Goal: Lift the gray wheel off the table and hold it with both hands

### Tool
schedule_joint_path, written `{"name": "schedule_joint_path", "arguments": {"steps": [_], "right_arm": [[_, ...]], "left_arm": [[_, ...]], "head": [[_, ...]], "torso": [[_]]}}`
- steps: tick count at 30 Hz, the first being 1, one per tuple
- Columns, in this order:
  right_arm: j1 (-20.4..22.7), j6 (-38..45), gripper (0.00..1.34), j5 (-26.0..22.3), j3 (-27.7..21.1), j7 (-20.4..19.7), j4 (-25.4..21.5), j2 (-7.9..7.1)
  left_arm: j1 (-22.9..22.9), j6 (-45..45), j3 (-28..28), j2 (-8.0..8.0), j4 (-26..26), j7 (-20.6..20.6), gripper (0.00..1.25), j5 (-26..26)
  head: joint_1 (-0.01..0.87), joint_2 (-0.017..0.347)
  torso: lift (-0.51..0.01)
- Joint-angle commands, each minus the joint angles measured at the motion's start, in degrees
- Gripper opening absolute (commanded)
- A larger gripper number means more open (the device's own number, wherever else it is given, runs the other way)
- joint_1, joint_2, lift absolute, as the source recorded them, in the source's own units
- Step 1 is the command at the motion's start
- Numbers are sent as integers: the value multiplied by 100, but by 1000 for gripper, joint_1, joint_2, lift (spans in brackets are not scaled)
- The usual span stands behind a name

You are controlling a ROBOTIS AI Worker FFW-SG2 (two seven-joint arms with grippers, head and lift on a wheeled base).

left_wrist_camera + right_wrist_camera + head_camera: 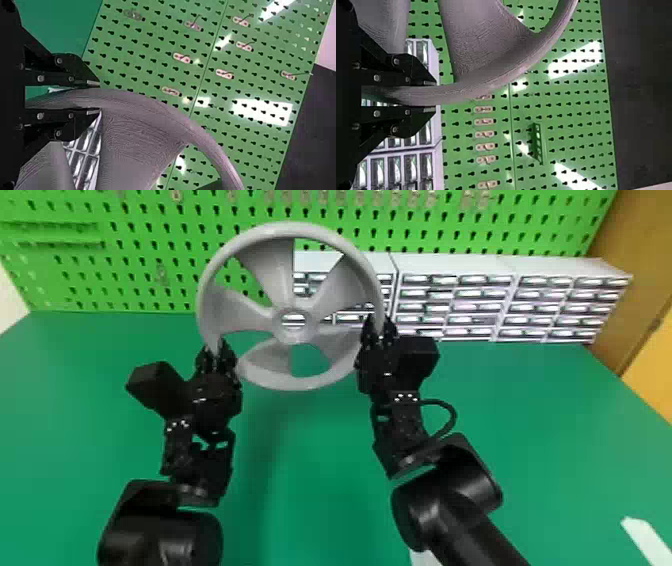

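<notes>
Two hands (215,347), gray wheel (294,335) between, aloft

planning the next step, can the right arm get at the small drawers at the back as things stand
Probably not: the right gripper is clamped on the gray wheel, so it looks too busy for anything else. Most of the small drawers do look unobstructed, though.

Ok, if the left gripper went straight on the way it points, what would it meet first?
Beyond the gray wheel that the left gripper holds, probably the green pegboard; the depth between is unclear.
</notes>
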Motion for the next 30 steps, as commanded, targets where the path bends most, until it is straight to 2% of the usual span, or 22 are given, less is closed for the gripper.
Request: {"name": "schedule_joint_path", "arguments": {"steps": [1, 30], "right_arm": [[3, 0, 184, 0, -1, 0, 0, 0], [3, -18, 181, 35, -1, 0, 0, 0]], "left_arm": [[2, 0, 18, 0, 0, 307, 278, 0], [2, 0, 18, 0, 0, 316, 278, 0]], "head": [[711, 15], [711, 15]], "torso": [[-98], [-98]]}}
